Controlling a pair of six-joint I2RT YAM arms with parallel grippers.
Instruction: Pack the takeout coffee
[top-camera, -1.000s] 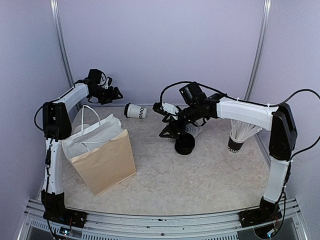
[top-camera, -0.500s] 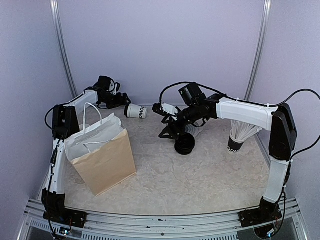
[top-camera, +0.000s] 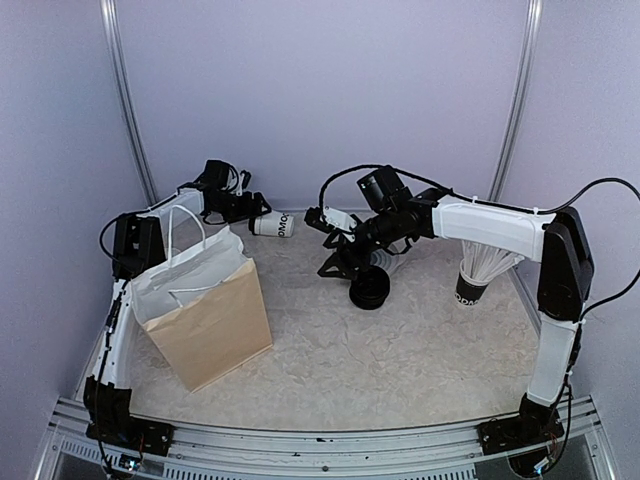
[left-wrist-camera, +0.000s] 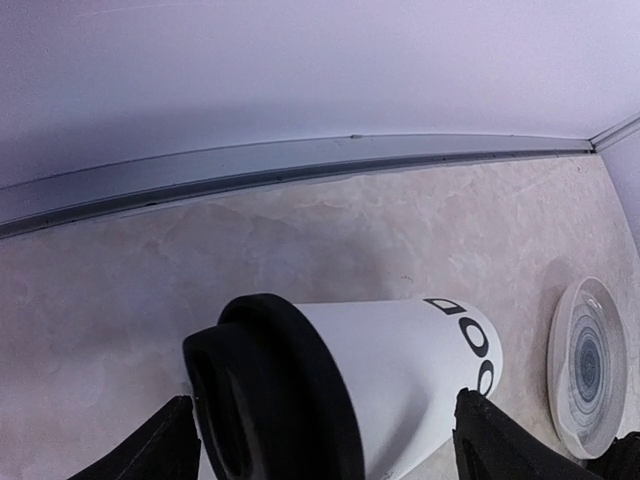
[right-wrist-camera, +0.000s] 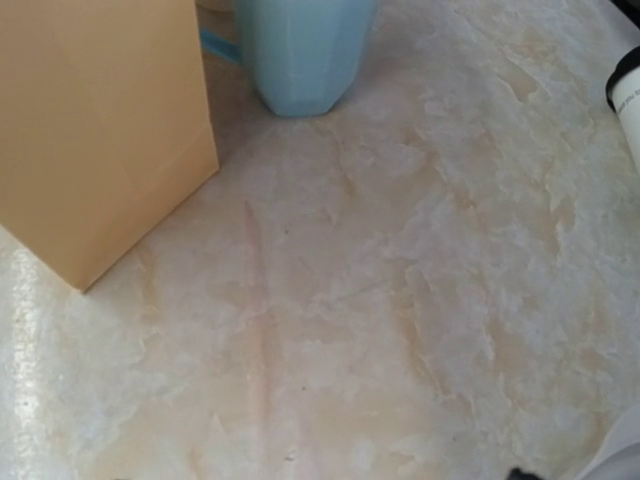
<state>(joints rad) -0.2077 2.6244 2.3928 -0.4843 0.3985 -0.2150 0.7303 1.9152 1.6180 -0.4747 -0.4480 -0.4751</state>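
Takeout coffee (top-camera: 272, 224) lies on its side at the back of the counter (top-camera: 400, 350), close to the back wall. Its black lid points to the left. The brown paper bag (top-camera: 205, 320) stands open near it, a bit to the front and left.

The left tool (top-camera: 254, 212) is spread wide. It is above and right by the lid end of the cup, not yet around it. From the left wrist view I cannot tell if the fingers touch the cup.

So I think the step now is grabbing the cup. Next, the left tool needs to squeeze shut gently, because a paper cup can squash and its lid can pop off. After that it should lift the cup, turn it upright and lower it into the open top of the bag.

The right tool (top-camera: 338, 258) hangs over the middle of the counter. It is spread wide too and holds nothing.
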